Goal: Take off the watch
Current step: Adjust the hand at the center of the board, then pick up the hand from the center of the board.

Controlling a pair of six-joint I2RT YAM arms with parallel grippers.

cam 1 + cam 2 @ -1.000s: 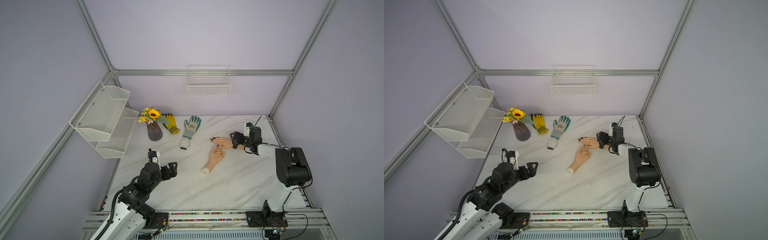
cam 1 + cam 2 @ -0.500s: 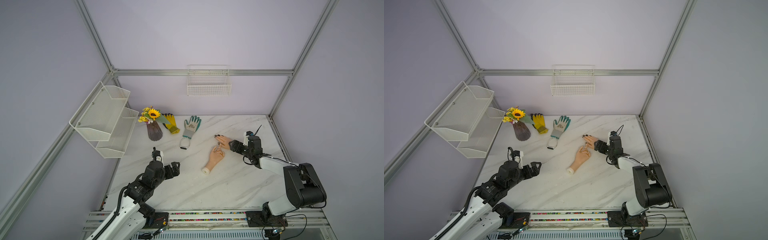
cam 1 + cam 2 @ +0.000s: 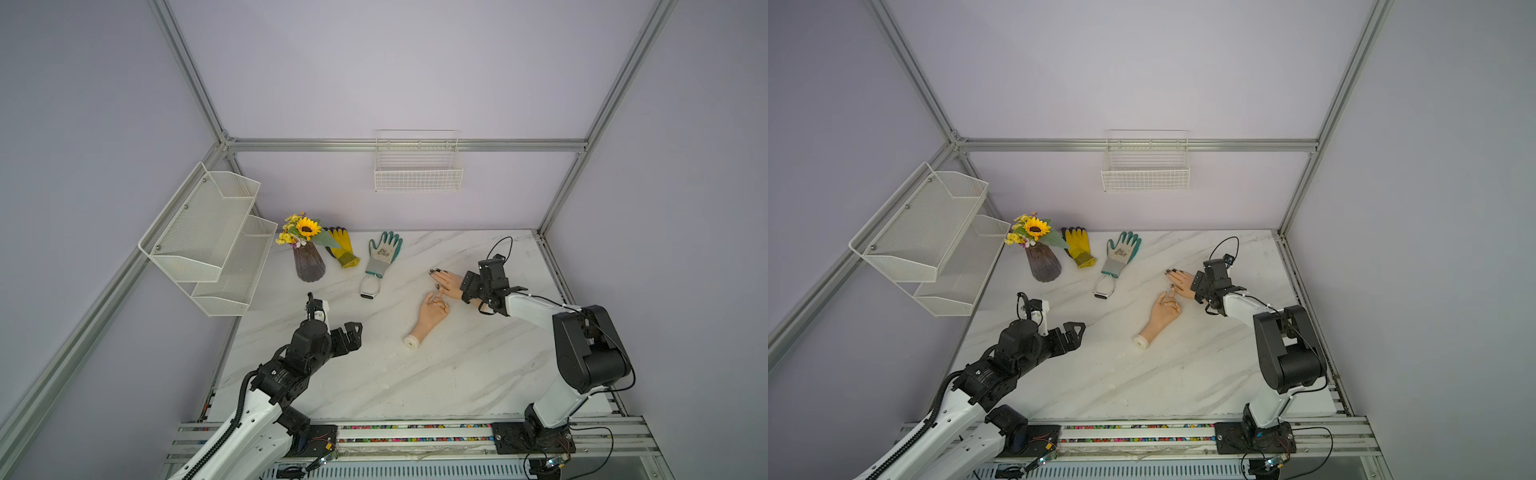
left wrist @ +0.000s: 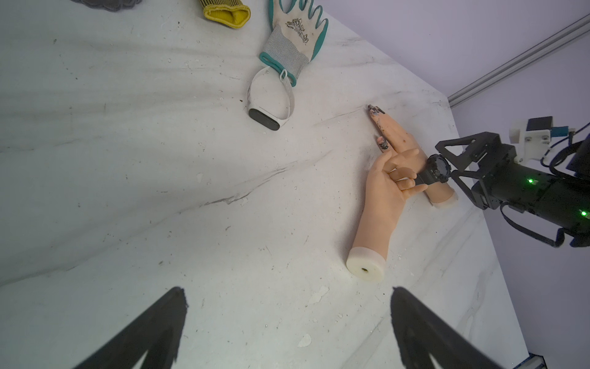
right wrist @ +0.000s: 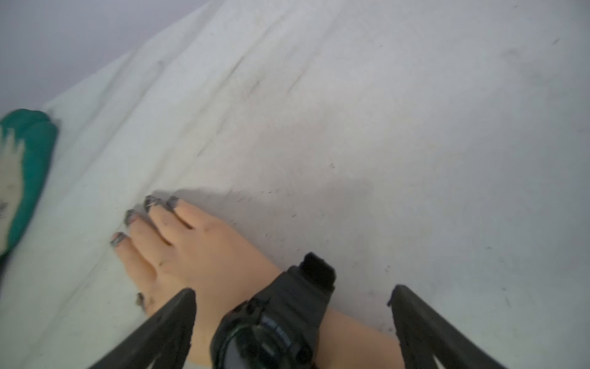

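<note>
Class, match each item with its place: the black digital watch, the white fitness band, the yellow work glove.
1 black digital watch
2 white fitness band
3 yellow work glove

A beside the purple ribbed vase
B on the wrist of the dark-nailed mannequin hand
C at the cuff of the teal-and-grey glove

Pairs: 1-B, 2-C, 3-A.

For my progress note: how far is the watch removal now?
Done: nothing yet; the black watch is strapped on the mannequin wrist. In hand: the right gripper has open jaws on both sides of it, not closed. To do: unfasten it, slide it off.
</note>
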